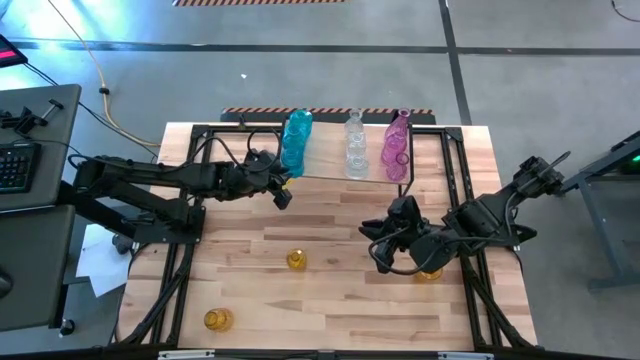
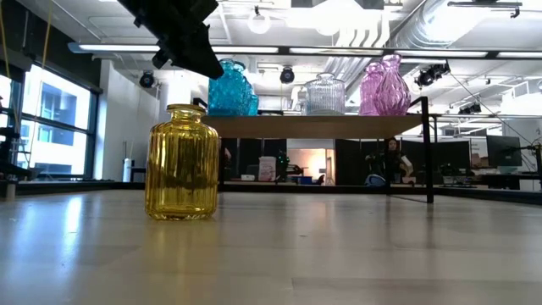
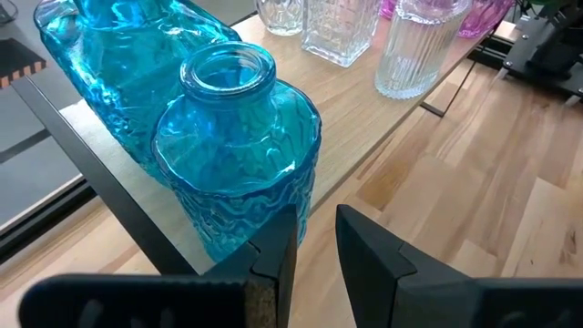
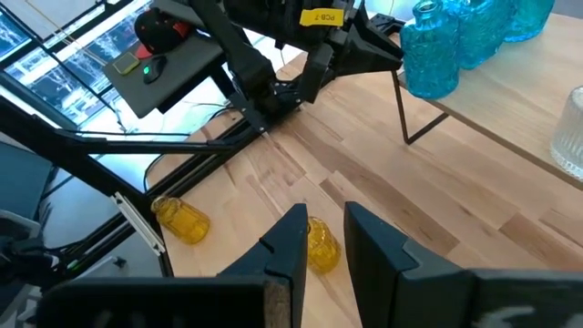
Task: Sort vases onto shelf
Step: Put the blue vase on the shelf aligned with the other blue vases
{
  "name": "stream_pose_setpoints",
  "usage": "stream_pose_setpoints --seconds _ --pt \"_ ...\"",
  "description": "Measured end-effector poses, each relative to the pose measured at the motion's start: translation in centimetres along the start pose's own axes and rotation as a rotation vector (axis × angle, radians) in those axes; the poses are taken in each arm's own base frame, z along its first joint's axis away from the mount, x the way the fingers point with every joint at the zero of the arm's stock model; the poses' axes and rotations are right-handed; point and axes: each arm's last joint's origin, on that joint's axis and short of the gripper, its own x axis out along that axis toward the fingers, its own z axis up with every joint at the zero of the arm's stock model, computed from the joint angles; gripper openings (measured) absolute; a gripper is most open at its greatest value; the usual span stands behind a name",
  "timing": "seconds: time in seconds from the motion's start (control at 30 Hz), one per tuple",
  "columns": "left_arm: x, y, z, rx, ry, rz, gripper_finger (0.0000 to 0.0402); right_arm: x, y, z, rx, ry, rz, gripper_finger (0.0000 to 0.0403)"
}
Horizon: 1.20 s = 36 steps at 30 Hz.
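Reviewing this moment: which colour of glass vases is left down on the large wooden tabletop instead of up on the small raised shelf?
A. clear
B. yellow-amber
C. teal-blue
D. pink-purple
B: three yellow-amber glass vases sit on the large wooden tabletop, while the teal-blue, clear and pink-purple glass vases stand on the small raised wood-topped shelf.

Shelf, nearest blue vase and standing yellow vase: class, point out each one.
shelf (image 1: 330,168), high view, bare board top.
blue vase (image 3: 239,159), left wrist view, ribbed body.
yellow vase (image 2: 180,165), low view, middle of its body.
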Motion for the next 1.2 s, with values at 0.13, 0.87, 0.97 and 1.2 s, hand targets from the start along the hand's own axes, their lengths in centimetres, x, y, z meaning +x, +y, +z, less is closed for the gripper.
stream_pose_setpoints --seconds 0.13,0.87,0.97,1.2 --pt "0.00 0.01 -0.01 0.000 0.000 0.001 0.0071 0.00 0.00 0.00 0.000 0.000 0.000 0.0057" --pt "-0.02 0.27 -0.33 0.024 0.021 0.050 0.0071 0.00 0.06 0.00 0.004 0.007 0.010 0.0057" --pt "-0.02 0.28 -0.33 0.027 0.021 0.054 0.0071 0.00 0.07 0.00 0.005 0.010 0.012 0.0057" --pt "-0.03 0.41 -0.27 0.036 0.001 0.102 0.0071 0.00 0.07 0.00 0.005 0.009 0.012 0.0057"
